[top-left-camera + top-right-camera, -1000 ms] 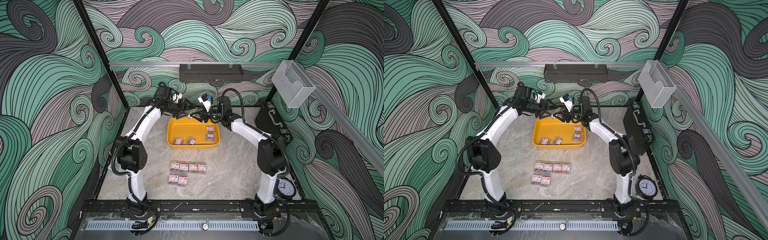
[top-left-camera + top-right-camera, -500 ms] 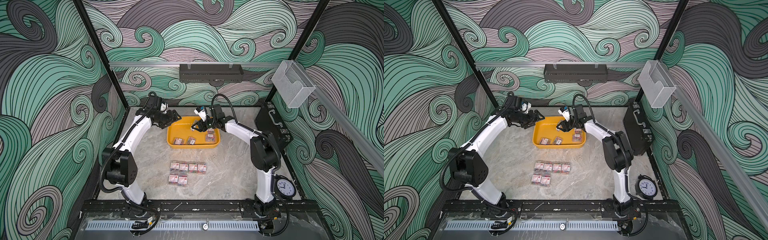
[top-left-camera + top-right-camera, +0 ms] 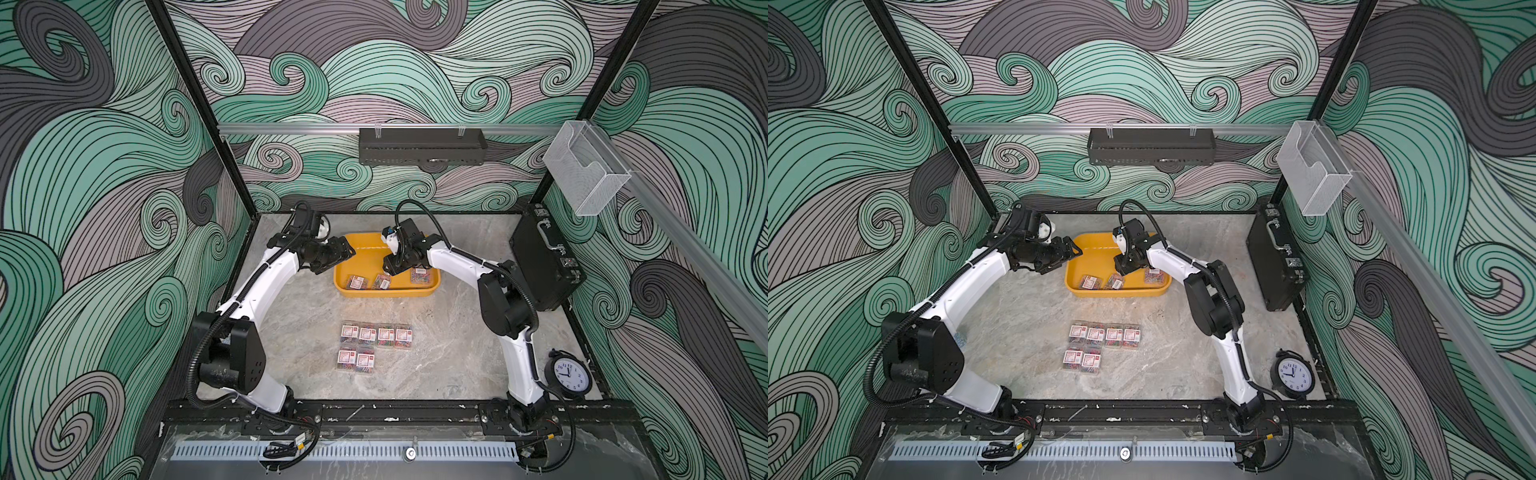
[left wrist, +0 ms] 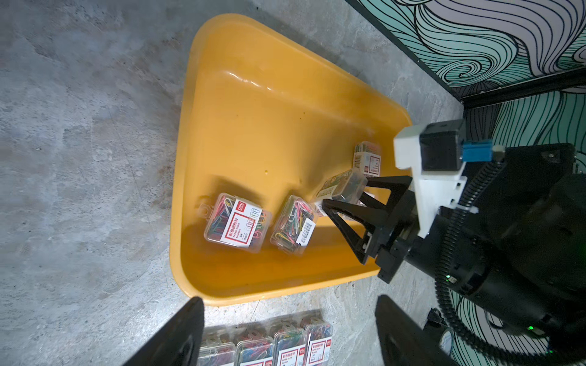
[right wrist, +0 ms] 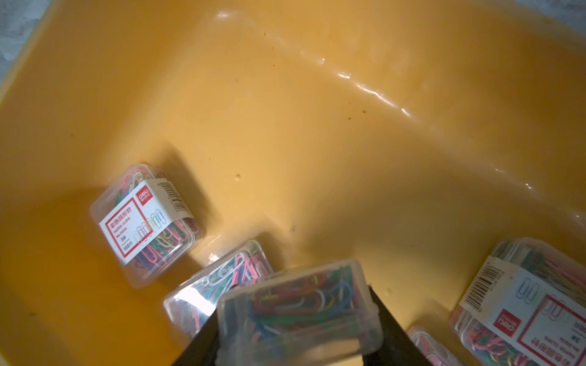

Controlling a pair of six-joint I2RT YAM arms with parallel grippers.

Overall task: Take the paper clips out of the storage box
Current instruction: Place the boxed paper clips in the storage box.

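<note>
The yellow storage box (image 3: 386, 293) (image 3: 1117, 291) (image 4: 253, 126) (image 5: 285, 126) stands at the back of the table. My right gripper (image 3: 388, 268) (image 3: 1120, 266) (image 5: 296, 329) is inside it, shut on a clear box of paper clips (image 4: 342, 185) (image 5: 301, 310), which it holds tilted over another box (image 5: 218, 285). More boxes lie in the tray (image 3: 356, 281) (image 4: 237, 221) (image 5: 146, 218) (image 5: 523, 304). Several boxes sit in two rows on the table (image 3: 376, 334) (image 3: 1105, 336). My left gripper (image 3: 345, 253) (image 3: 1073, 249) (image 4: 288, 329) hangs open and holds nothing at the tray's left edge.
A black briefcase (image 3: 544, 266) stands against the right wall, and a round clock (image 3: 568, 374) stands at the front right. A clear bin (image 3: 586, 170) hangs on the right wall. A black shelf (image 3: 422, 145) hangs on the back wall.
Both arms have come down from above the tray's back edge. The left gripper moved out to the tray's left edge. The right gripper sank into the tray, toward its front.
</note>
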